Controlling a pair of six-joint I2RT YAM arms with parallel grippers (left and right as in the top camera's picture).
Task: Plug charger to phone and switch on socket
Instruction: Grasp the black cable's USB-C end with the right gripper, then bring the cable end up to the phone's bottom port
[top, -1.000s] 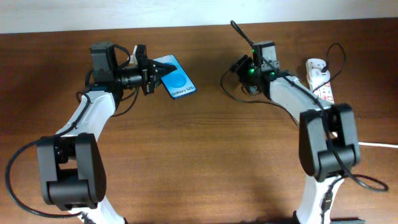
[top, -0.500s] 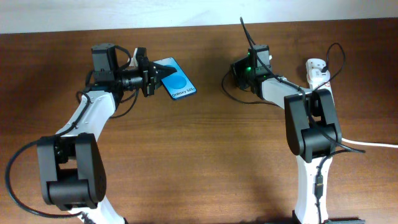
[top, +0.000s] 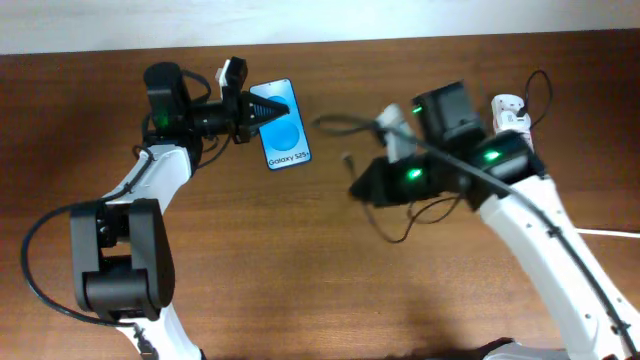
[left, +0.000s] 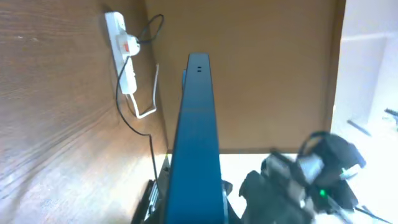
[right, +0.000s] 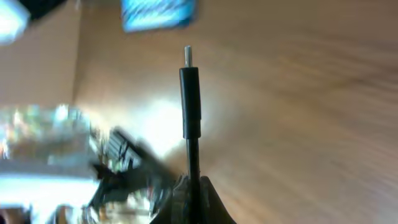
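The left arm (top: 150, 180) and right arm (top: 545, 235) share white, rounded link shells joined by boxy black motor housings. Green lights (top: 412, 175) glow on the right arm's black wrist. A thin black cable (top: 25, 262) loops beside the left base. The left fingers (top: 250, 110) are black and taper to points.

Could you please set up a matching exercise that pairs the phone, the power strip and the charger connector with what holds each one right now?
Things:
1. phone
2. power strip
3. charger connector

States:
A. held in the right gripper
B. held in the left gripper
C. lying free, touched by neither

Pairs: 1-B, 2-C, 3-A
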